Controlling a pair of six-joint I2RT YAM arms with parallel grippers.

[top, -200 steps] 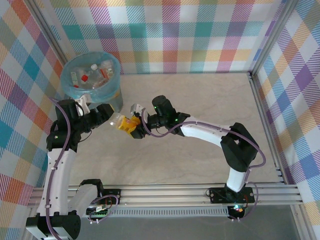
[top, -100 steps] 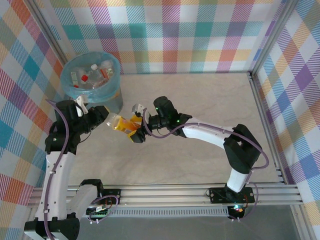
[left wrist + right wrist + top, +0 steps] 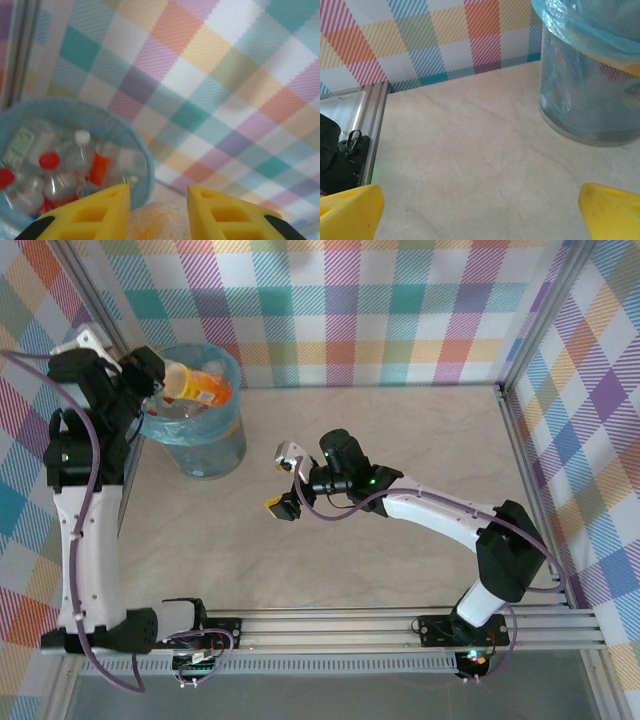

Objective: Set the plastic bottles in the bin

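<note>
1. The left tool (image 3: 158, 380) pinched a clear, orange-labelled plastic bottle (image 3: 196, 386) right above the round translucent bin lined with a light blue bag (image 3: 210, 447).
2. More capped bottles (image 3: 50, 175) lay inside that bin.
3. The right tool (image 3: 285, 481) hung spread wide and empty over the pale bench (image 3: 400, 430), apart from the bin.

White shells on left arm (image 3: 85, 530) and right arm (image 3: 440, 515), black joints, purple cables looping alongside, tiny green lights. Fingers (image 3: 90, 215) yellow, slotted. Black bases (image 3: 445, 628) on the rail (image 3: 330, 625).
</note>
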